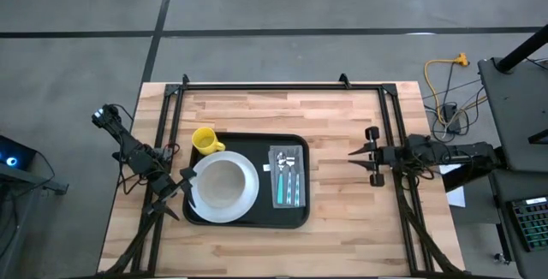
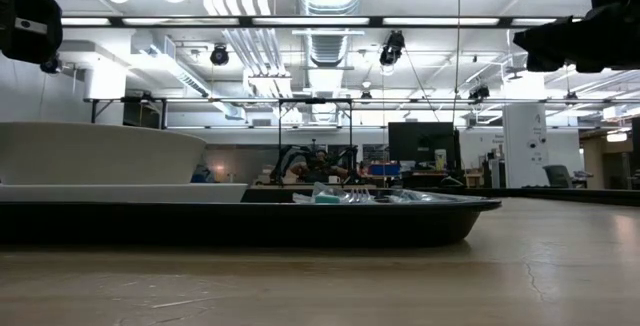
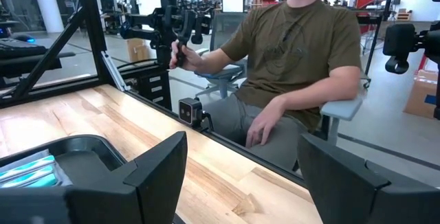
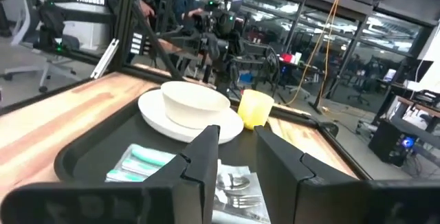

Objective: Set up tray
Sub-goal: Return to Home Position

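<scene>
Tray: the large flat black rectangular tray [image 1: 248,145] with rounded corners and a low rim lies flat near the middle of the pale wooden plank table [image 1: 342,116], slightly toward the left arm's side.
Left half of tray: a round white plate [image 1: 248,195] carries a shallow white bowl [image 1: 221,182]. A small yellow mug [image 1: 205,139] stands just beside the plate at the tray's far left corner.
Right half of tray: a grey folded napkin [image 1: 288,153] lies flat on the tray, apart from the plate. Three pieces of cutlery [image 1: 288,183] lie on it side by side, parallel, with teal and pale handles.
Left gripper: the left gripper [image 1: 182,190] is at the tray's left edge, close beside the plate rim. Its two dark fingers [image 3: 155,172] are spread wide and nothing is between them.
Right gripper: the right gripper [image 1: 355,153] is over bare table to the right of the tray, well apart from it, pointing toward the napkin. Its fingers [image 4: 203,159] stand close together with only a narrow gap, and it holds nothing.
Low view: the tray's dark wall [image 2: 300,224] rests on the tabletop, with the bowl rising above it.
Beyond the table: a person in an olive T-shirt [image 3: 295,45] sits on a chair, one hand [image 3: 184,53] gripping a dark handle.
</scene>
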Controlling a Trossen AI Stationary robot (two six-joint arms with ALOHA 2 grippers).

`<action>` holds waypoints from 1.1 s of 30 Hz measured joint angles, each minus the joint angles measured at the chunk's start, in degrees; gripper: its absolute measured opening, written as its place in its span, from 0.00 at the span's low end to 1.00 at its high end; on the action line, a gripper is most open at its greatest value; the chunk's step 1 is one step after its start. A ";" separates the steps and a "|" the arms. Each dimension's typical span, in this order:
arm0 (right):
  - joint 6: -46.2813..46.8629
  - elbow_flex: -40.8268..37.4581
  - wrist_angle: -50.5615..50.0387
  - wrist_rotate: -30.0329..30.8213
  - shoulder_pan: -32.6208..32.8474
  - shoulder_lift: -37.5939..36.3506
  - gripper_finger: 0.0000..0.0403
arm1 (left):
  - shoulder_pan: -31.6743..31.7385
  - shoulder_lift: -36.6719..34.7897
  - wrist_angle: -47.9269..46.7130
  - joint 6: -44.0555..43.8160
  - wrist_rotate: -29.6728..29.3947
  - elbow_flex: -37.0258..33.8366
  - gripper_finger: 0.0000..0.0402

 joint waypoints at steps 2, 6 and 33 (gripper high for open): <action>-0.06 0.00 -0.67 -0.01 0.00 0.06 0.19 | -0.01 0.00 0.00 0.00 0.02 0.00 0.63; 0.21 0.02 -2.40 0.21 0.00 0.35 0.18 | 0.00 0.00 0.00 0.00 0.02 0.00 0.63; 1.40 0.02 -2.49 0.61 0.00 4.23 0.20 | -0.01 0.02 0.00 -0.01 0.04 0.00 0.63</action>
